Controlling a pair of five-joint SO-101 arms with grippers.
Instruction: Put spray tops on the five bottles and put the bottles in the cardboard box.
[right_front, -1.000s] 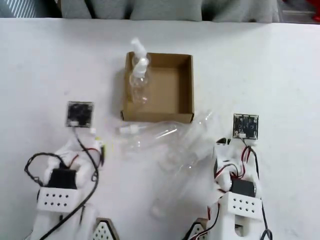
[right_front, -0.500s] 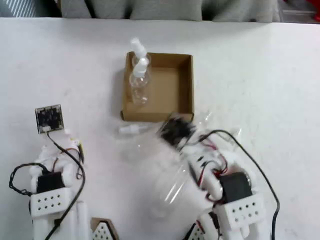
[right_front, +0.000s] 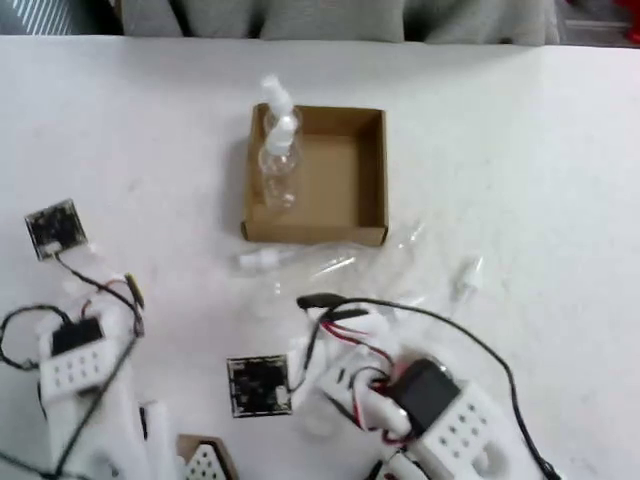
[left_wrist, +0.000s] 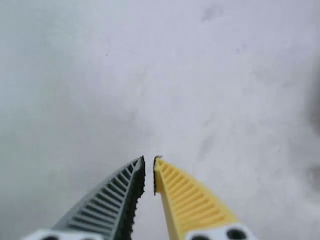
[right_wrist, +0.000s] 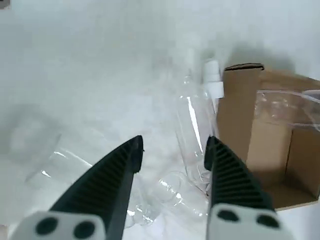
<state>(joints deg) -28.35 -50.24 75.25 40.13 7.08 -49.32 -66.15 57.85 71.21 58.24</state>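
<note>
The cardboard box (right_front: 350, 175) stands at mid table, and two clear bottles with white spray tops stand in it along its left wall. In front of the box lie several clear bottles; one (right_front: 290, 265) carries a spray top. A loose spray top (right_front: 465, 280) lies to their right. My right arm (right_front: 430, 400) is at the front, turned left. Its gripper (right_wrist: 174, 143) is open above the lying capped bottle (right_wrist: 195, 125), with nothing between the fingers. The box (right_wrist: 260, 125) is just beyond. My left gripper (left_wrist: 149, 165) is shut over bare table at front left (right_front: 132, 295).
More clear bottles (right_wrist: 165, 195) lie under and beside the right gripper, one further off (right_wrist: 40, 150). The white table (right_front: 520, 150) spreads wide to the left and right of the box. Cables trail from both arms at the front.
My right arm has swung left across the front of the table over the lying bottles, uncovering a loose spray top. My left arm has drawn away to the left.
</note>
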